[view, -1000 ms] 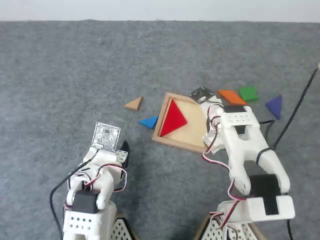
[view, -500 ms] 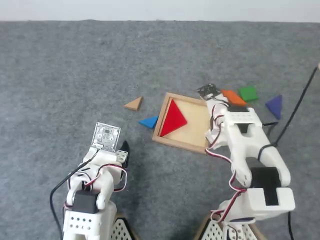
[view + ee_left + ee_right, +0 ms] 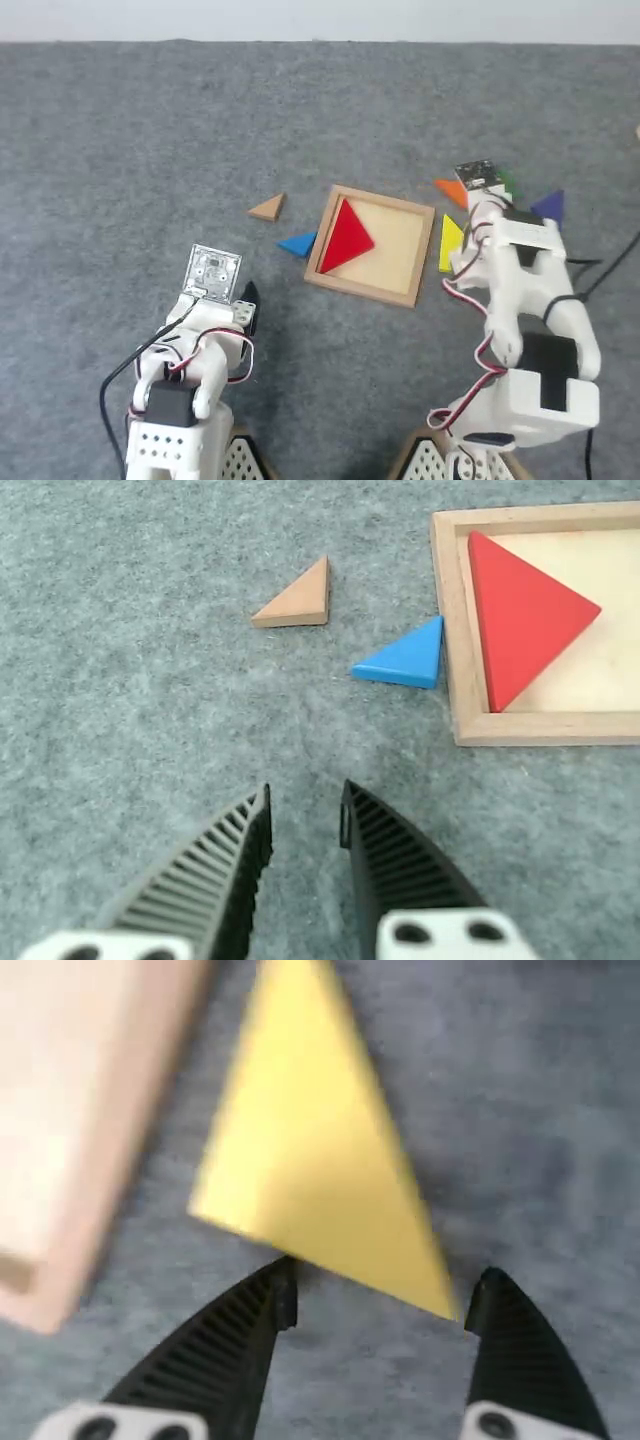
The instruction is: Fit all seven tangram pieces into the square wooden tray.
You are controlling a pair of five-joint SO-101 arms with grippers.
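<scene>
The right arm (image 3: 520, 290) has swung off the square wooden tray (image 3: 362, 290), uncovering a flat yellow triangle (image 3: 449, 245) on the bench just beside its rim. Its jaws hang wide and empty over that piece, probably the next pick. The left arm's jaws are slightly parted, empty.

Left gripper (image 3: 305, 795) fingers narrowly parted; right gripper (image 3: 388, 1275) fingers spread wide, arm extended
</scene>
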